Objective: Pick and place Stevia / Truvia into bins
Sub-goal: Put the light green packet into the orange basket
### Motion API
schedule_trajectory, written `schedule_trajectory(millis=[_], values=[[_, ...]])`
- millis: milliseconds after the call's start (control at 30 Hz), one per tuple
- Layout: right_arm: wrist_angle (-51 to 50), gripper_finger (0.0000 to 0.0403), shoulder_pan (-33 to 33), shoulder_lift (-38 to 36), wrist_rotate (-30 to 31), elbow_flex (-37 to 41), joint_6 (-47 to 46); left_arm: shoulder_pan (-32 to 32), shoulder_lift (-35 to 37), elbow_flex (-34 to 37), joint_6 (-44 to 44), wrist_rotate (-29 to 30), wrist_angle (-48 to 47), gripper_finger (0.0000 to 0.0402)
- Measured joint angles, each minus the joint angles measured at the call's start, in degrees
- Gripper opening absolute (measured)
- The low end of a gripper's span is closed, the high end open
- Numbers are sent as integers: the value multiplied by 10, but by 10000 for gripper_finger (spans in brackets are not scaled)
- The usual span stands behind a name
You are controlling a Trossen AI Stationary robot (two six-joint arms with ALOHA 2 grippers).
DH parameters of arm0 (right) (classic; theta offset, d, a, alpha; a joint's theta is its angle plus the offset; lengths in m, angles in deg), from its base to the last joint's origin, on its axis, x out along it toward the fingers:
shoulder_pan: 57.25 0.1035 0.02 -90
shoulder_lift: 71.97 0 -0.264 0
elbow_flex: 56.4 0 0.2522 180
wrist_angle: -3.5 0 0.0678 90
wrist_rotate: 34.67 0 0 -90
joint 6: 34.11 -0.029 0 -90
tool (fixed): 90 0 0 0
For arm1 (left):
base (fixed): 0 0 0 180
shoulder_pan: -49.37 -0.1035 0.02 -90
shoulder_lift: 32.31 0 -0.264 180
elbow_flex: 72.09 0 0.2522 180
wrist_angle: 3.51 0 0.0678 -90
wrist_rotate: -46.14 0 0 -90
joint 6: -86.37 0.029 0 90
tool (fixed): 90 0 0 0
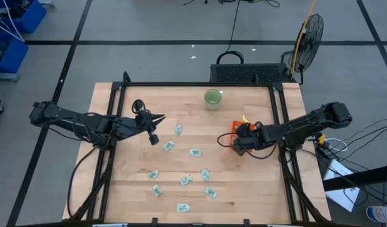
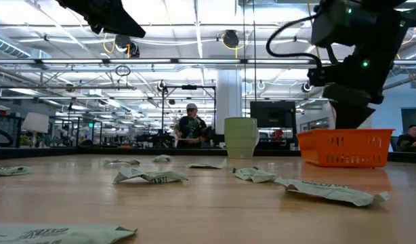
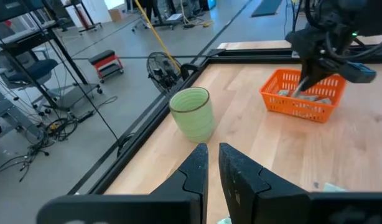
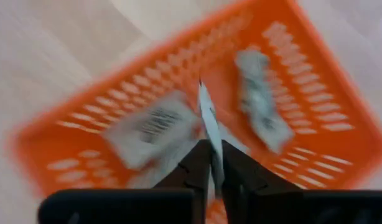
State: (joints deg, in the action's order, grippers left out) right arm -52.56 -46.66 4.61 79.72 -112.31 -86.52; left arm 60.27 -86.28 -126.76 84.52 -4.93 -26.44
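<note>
Several pale green and white sachets (image 1: 195,152) lie flat, scattered over the middle and near part of the wooden table. The orange bin (image 1: 236,125) stands at the table's right and has a few sachets (image 4: 153,127) on its floor. My right gripper (image 1: 241,139) is over the bin, pointing down, shut on one sachet (image 4: 206,115). My left gripper (image 1: 153,138) hangs raised over the table's left half, near one sachet (image 1: 179,129). Its fingers (image 3: 197,171) stand close together with nothing showing between them. My right gripper pinches a single sachet between its two fingers, at one end (image 4: 212,154). The fingers come from above, pointing down into the orange bin. The sachet sticks out past the fingertips, edge-on toward the bin floor, over the sachets lying there. I cannot tell whether it touches the floor.
A round green cup (image 1: 213,98) stands near the far edge, left of the bin (image 3: 303,96). A black frame runs along the table's left, right and far sides. Bare wood lies between the cup and the scattered sachets. People stand in the room beyond the table.
</note>
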Motion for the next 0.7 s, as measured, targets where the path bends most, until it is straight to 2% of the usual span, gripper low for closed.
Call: schedule_trajectory(millis=[300,567,700], values=[[3,97,-5,-2,-3,-4,14,0,0,0,1,-8,-18,47],[22,99,-5,-2,28,-72,72,1,0,0,-18,-150,-121,47],[156,96,-3,-2,12,-89,113,1,0,0,-69,-195,-163,47]])
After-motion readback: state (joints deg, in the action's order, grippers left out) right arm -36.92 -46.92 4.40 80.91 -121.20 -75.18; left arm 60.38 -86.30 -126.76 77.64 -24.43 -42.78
